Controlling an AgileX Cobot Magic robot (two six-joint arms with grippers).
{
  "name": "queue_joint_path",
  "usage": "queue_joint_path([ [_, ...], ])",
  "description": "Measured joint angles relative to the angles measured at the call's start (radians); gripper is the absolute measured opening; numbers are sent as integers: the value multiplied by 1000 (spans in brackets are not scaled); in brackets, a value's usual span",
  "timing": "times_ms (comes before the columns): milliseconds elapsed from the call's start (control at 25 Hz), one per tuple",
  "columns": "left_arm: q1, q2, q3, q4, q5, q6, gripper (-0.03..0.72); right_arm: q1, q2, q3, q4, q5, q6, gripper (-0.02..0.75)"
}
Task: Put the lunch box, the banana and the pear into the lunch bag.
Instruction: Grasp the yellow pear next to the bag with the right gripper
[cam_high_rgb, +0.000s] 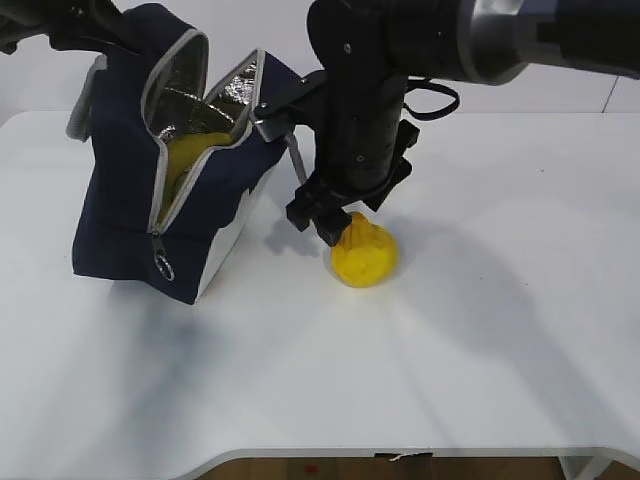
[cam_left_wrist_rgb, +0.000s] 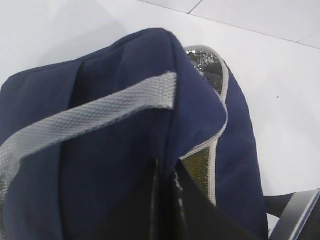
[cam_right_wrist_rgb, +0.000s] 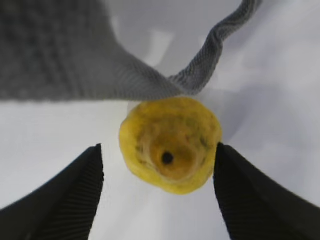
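The navy lunch bag (cam_high_rgb: 120, 200) stands tilted at the left of the table, unzipped, with its foil lining showing. A yellow curve inside the opening is the banana (cam_high_rgb: 188, 162). My left gripper (cam_left_wrist_rgb: 167, 172) is shut on the bag's top edge (cam_left_wrist_rgb: 125, 150). The lumpy yellow pear (cam_high_rgb: 365, 255) sits on the table right of the bag. My right gripper (cam_high_rgb: 345, 215) hangs open straight over it. In the right wrist view the pear (cam_right_wrist_rgb: 170, 145) lies between the spread fingers (cam_right_wrist_rgb: 75, 195), close to the right one. The lunch box is the navy bag.
A grey strap handle (cam_right_wrist_rgb: 100, 60) of the bag droops just beyond the pear. Another grey strap (cam_left_wrist_rgb: 90, 115) crosses the bag's top. The white table (cam_high_rgb: 450, 350) stretches right and forward, with its front edge near the bottom of the exterior view.
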Motion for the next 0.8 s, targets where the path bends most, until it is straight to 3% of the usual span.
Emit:
queue_joint_path([
  [800,0,0,0,0,0,0,-6,-43,24,0,12,-45,-13,522],
])
